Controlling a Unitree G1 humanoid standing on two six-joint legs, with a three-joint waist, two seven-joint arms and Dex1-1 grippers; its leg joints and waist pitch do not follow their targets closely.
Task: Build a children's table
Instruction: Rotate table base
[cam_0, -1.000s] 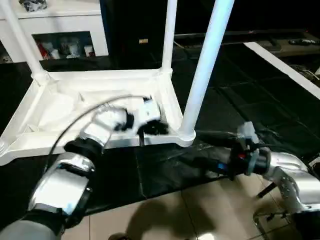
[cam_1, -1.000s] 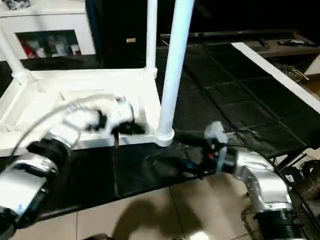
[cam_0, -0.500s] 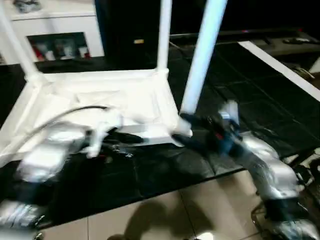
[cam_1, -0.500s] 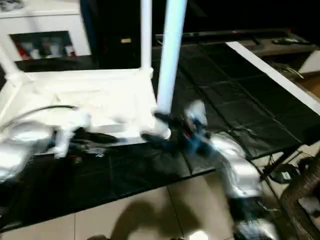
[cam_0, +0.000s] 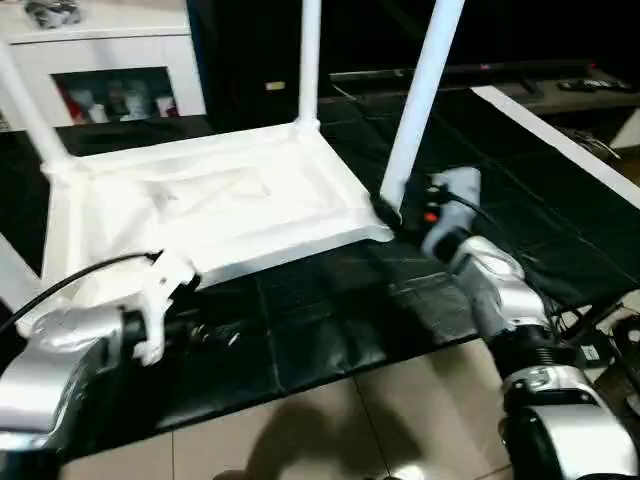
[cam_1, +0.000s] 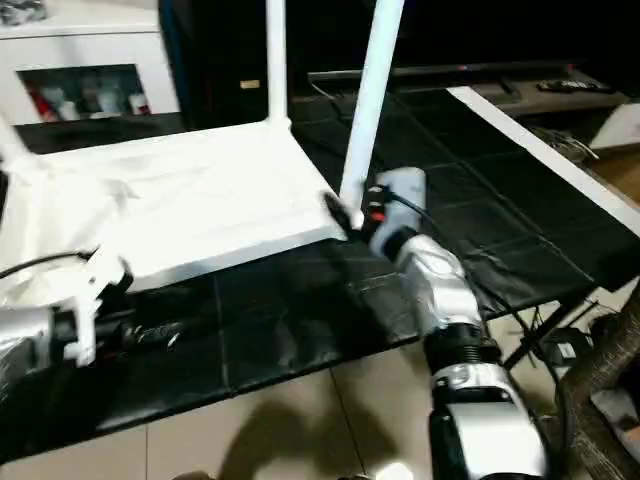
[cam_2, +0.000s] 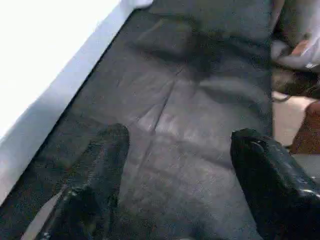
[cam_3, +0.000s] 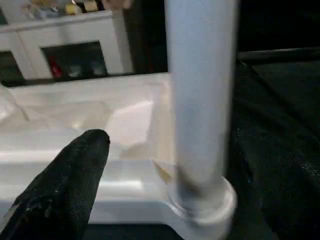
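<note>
The children's table (cam_0: 210, 195) lies upside down on the black mat, its white legs pointing up. The near right leg (cam_0: 420, 100) rises from the corner closest to my right arm. My right gripper (cam_0: 385, 212) is open at that leg's base. In the right wrist view one black finger (cam_3: 75, 170) stands well to the side of the leg (cam_3: 200, 100), apart from it. My left gripper (cam_2: 181, 137) hangs low over the mat in front of the table's near edge, open with nothing between its fingers.
A white cabinet (cam_0: 110, 60) with glass doors stands behind the table at the back left. The black mat (cam_0: 330, 320) ends at tiled floor (cam_0: 330, 420) in front. A white strip (cam_0: 560, 130) runs along the mat's right side.
My left gripper has pulled back off the table's frame toward the near left and opened. My right gripper has reached forward to the near right leg's base. The table's near right corner has swung away.
</note>
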